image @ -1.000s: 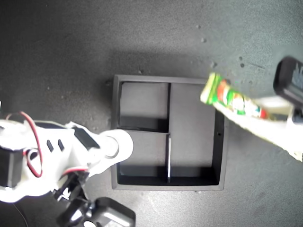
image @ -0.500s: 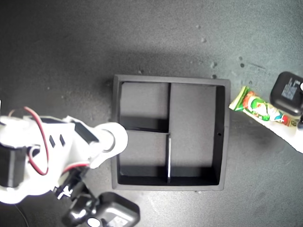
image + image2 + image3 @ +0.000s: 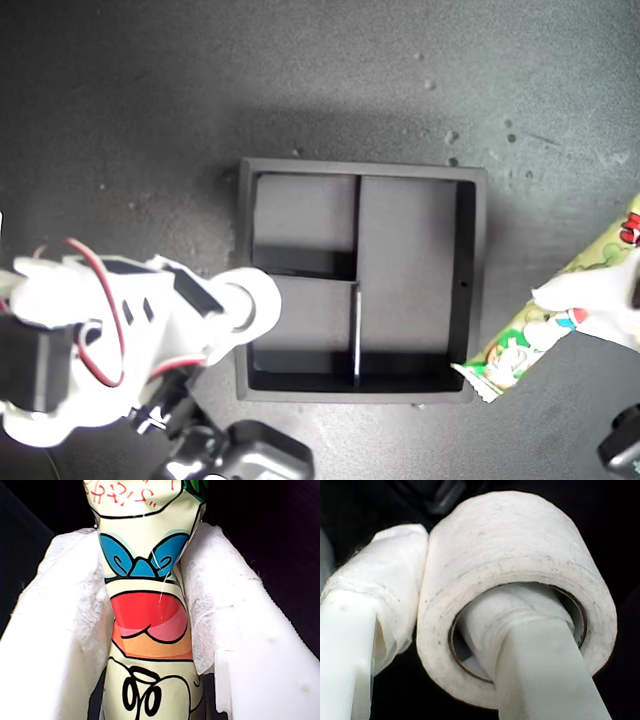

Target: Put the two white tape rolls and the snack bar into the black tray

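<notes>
Black tray: landmark for all positions. Its two small squarish compartments and its long compartment show no contents.

Second arm, at the tray's wall on the exterior view's left. My second gripper is clamped on a white tape roll: one finger passes through the roll's centre hole, the other presses on the outer face (second wrist view, roll at). The roll overlaps that tray wall beside the small compartment nearer the bottom of the exterior view. Whether it hangs above the wall or touches it cannot be told.

Snack bar, outside the tray off its corner at the exterior view's lower right; one crimped end lies just beside that corner, and the bar slants away from the tray. My first gripper pinches it between white padded fingers (bar at).

The other tape roll is not visible in any view.

Risks, as judged:
1. The bar lies askew to the long compartment. If lowered unaligned, its end would likely catch on the tray wall and leave it propped over the rim.
2. The glossy wrapper may twist or slip in the pinch.
3. With one finger inside its hole, the roll may hang on that finger at release, or drop onto the wall and roll outside.
</notes>
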Tool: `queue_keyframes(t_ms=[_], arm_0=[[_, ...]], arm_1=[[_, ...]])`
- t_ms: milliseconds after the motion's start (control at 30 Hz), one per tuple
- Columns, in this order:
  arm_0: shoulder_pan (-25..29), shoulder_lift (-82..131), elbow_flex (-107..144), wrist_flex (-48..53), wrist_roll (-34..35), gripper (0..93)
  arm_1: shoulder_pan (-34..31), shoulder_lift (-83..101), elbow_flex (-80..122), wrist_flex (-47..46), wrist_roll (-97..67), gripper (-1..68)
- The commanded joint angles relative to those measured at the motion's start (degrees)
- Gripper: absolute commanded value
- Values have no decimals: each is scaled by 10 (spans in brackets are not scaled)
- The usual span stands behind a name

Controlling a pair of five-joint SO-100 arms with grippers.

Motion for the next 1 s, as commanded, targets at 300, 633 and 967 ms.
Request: queue_keyframes(t_ms=[300,633,967], arm_0=[[36,-170,-198,11,-35,1],[40,-580,-829,283,-47,0],[25,-515,-650,282,-102,0]], arm_1=[[83,-120,-127,-44,-192,-5],[69,-125,-69,-116,-183,-5],[55,-134,-83,-113,-179,-5]])
